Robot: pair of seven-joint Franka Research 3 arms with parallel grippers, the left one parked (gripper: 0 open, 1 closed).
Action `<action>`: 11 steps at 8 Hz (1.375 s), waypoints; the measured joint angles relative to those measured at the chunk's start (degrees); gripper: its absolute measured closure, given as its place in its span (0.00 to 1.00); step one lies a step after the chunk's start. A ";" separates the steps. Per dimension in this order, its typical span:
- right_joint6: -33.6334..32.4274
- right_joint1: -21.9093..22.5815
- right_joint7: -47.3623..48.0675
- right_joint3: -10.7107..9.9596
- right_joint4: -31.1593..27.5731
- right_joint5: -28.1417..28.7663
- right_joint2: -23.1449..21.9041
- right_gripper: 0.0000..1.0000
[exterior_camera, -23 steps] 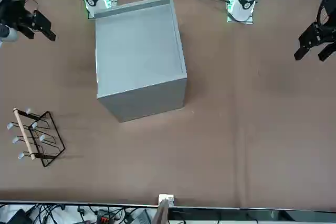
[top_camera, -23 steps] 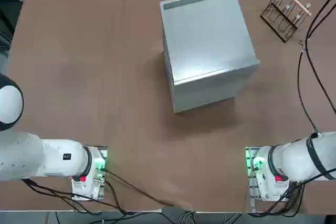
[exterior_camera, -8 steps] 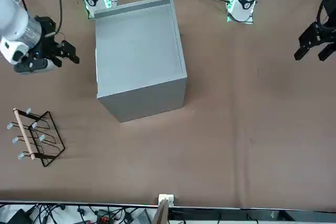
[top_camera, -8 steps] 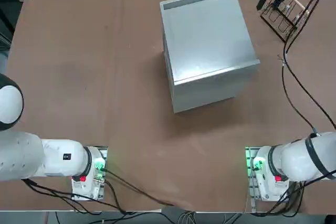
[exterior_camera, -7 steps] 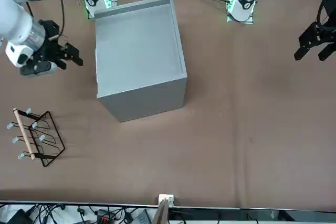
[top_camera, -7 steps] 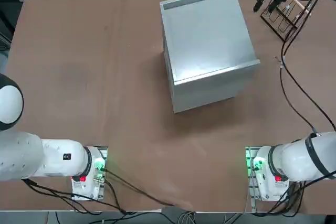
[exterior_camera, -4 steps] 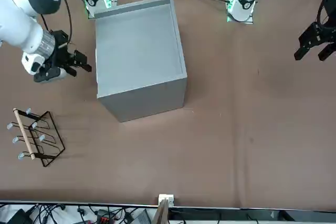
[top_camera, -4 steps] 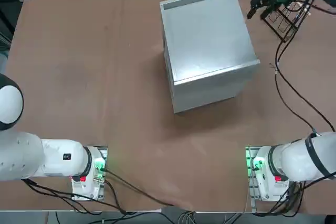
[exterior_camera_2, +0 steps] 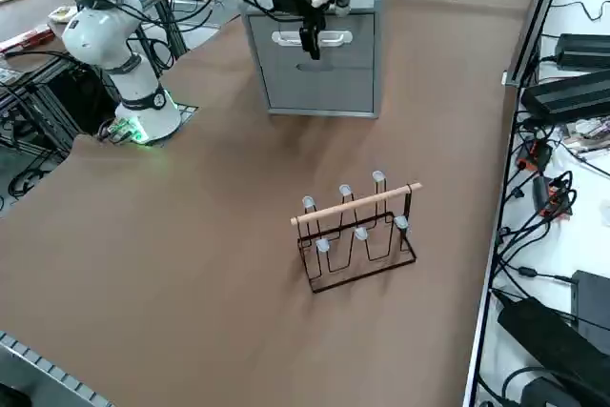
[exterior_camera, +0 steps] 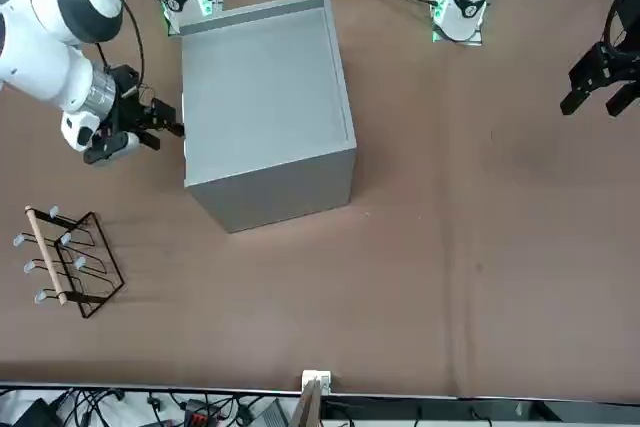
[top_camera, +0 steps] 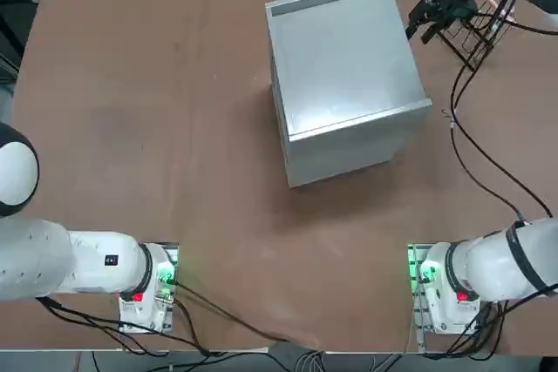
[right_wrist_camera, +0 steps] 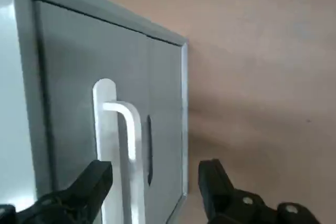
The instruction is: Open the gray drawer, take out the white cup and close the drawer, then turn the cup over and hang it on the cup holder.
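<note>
The right gripper (right_wrist_camera: 152,182) has its jaws wide apart, right in front of the white handle (right_wrist_camera: 123,129) on the gray drawer (exterior_camera_2: 319,40). No writing shows. The arm reaches far across the table. One cup holder (exterior_camera_2: 357,231) stands well apart, with six pegs.

The right tool (exterior_camera: 170,122) has swung in from the table's edge to the gray drawer (exterior_camera_2: 317,40) front, fingers spread.
</note>
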 joint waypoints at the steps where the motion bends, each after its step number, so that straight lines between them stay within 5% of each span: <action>1: 0.13 0.00 -0.99 -0.02 -0.42 0.04 0.20 0.00; 11: 1.97 -2.30 -14.39 -0.12 -2.17 5.25 3.39 0.01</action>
